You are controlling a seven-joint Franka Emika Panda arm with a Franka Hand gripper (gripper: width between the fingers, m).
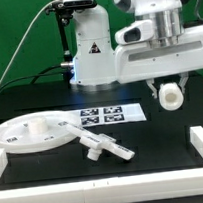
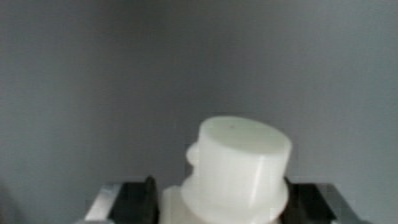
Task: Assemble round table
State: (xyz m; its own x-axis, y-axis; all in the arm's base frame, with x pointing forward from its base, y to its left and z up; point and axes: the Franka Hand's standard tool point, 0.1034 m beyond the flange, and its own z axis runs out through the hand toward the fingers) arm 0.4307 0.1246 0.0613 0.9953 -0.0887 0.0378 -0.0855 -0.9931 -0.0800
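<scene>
Claw [image 1: 170,89] clamps the leg [image 2: 240,162] aloft mid-carry, and next it likely needs lining up over the disc [image 1: 32,134]

I could read no word or number anywhere. The thin flat white marker board [image 1: 103,115] carried several black-and-white square tags, patterns only. At its twelve o'clock, the white robot arm base [image 1: 91,50] bore small dark labels, too blurred to read.
</scene>
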